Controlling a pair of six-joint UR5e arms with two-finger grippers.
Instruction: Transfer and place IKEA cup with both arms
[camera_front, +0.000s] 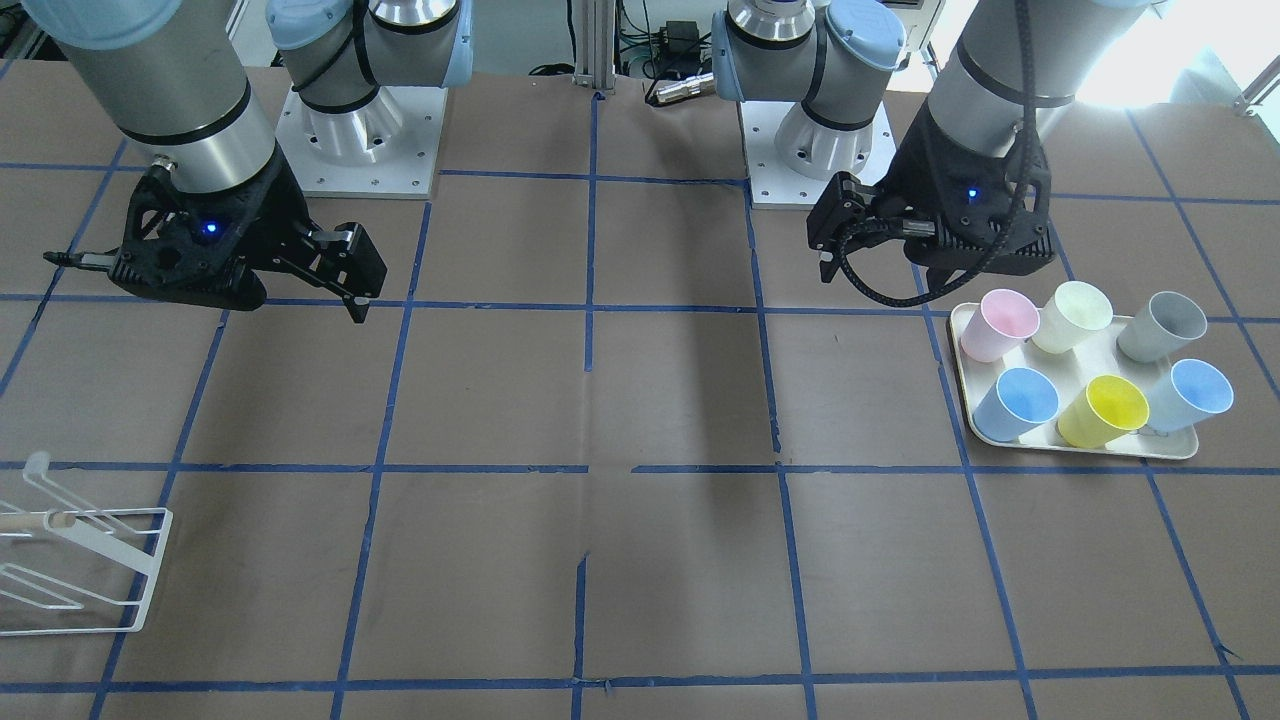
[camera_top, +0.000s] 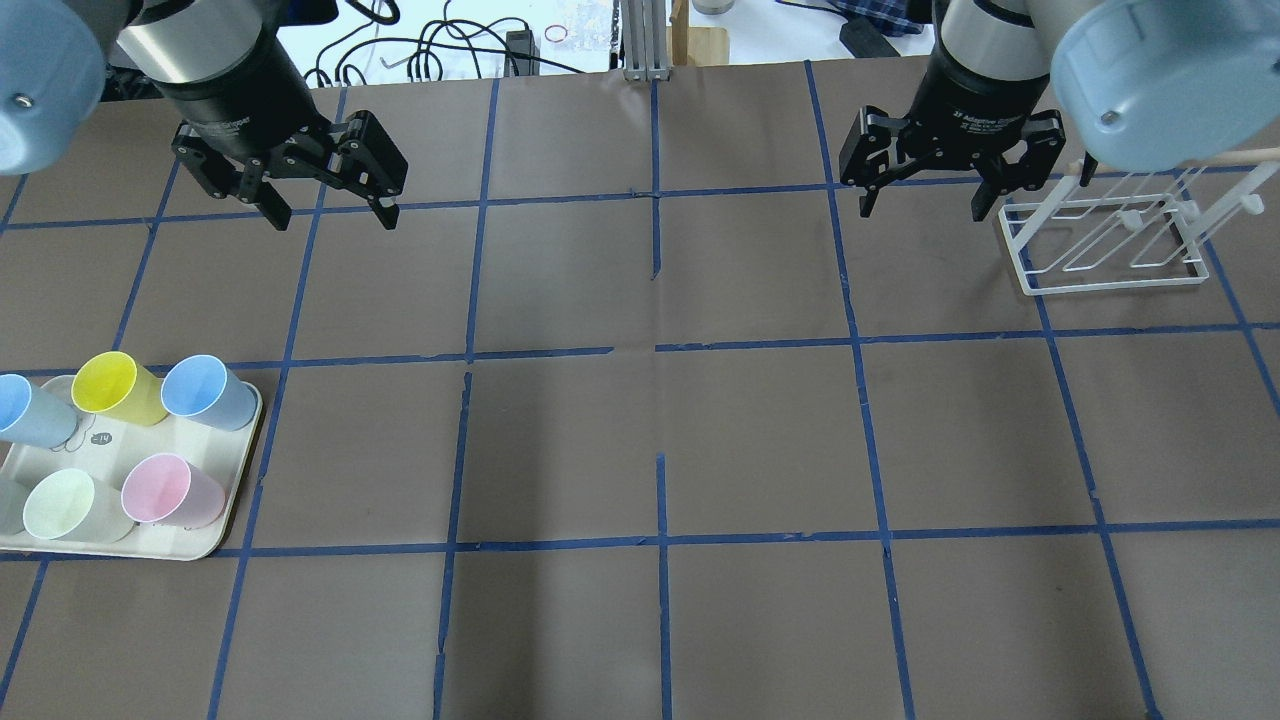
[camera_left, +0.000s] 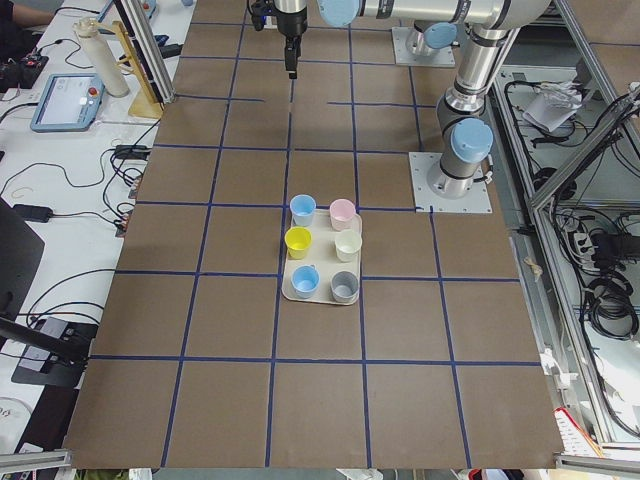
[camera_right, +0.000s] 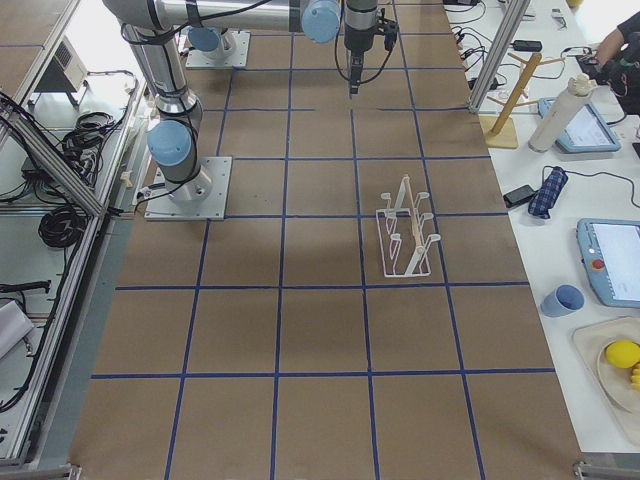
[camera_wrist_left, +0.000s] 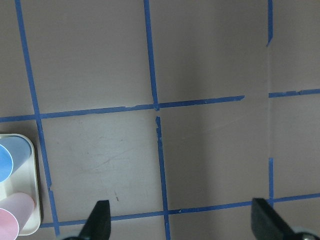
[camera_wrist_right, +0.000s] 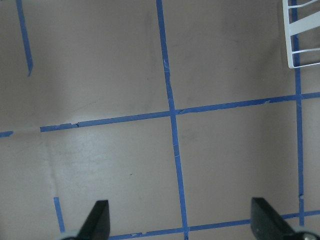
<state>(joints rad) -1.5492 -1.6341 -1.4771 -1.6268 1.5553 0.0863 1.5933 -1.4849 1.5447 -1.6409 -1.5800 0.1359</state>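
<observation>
The bright yellow IKEA cup (camera_top: 115, 388) stands upright in the far row of a cream tray (camera_top: 205, 545), between two light-blue cups; it also shows in the front view (camera_front: 1105, 410) and the left-side view (camera_left: 298, 241). My left gripper (camera_top: 334, 220) hangs open and empty above the table, off to the right of the tray. In the left wrist view its fingers (camera_wrist_left: 100, 220) frame bare table, and the yellow cup is out of that view. My right gripper (camera_top: 923, 212) is open and empty beside the white rack.
A white wire rack (camera_top: 1100, 240) stands at the far right of the table. On the tray a pink cup (camera_top: 172, 490), a pale cream cup (camera_top: 70, 505) and a grey cup (camera_front: 1165, 325) stand with the blue ones. Blue tape lines grid the brown table.
</observation>
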